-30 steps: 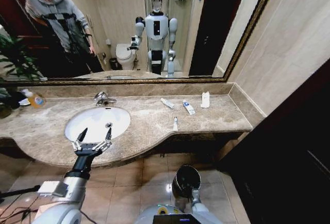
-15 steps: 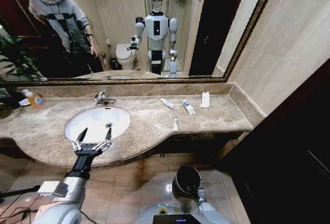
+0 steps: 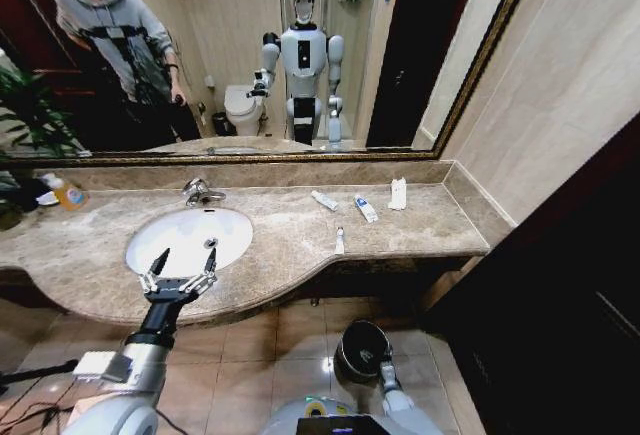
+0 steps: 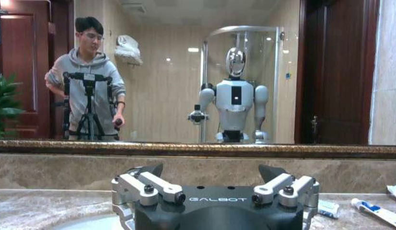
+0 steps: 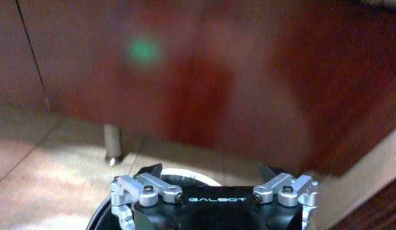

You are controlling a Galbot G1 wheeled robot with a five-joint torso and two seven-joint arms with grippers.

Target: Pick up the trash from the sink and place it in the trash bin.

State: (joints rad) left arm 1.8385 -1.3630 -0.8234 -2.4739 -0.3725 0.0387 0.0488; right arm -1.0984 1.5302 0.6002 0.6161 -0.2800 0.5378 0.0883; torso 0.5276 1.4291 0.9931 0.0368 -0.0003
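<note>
Your left claw [image 3: 178,267] hangs with its fingers spread apart and nothing between them, at the front rim of the sink [image 3: 240,217], over the desk [image 3: 420,220] edge. In the left wrist view the same claw [image 4: 211,179] faces the mirror, both finger pairs wide apart.

Your right claw [image 3: 367,355] sits low by the floor, at the rim of the trash bin [image 3: 352,343], which stands on the tiles below the desk's front edge. In the right wrist view that claw [image 5: 211,179] has its fingers apart and empty, with the bin's rim [image 5: 185,173] just beneath it.

The trash is on the desk, to the right of the basin, not in it: two small white tubes [image 3: 324,200] and [image 3: 366,208] with blue print near the back wall, a flat white wrapper [image 3: 398,194] just beyond them, and a thin white piece [image 3: 340,241] nearer the front edge. The basin itself looks bare. An orange-yellow bottle [image 3: 66,192] stands at the desk's far left, well apart from the trash.
</note>
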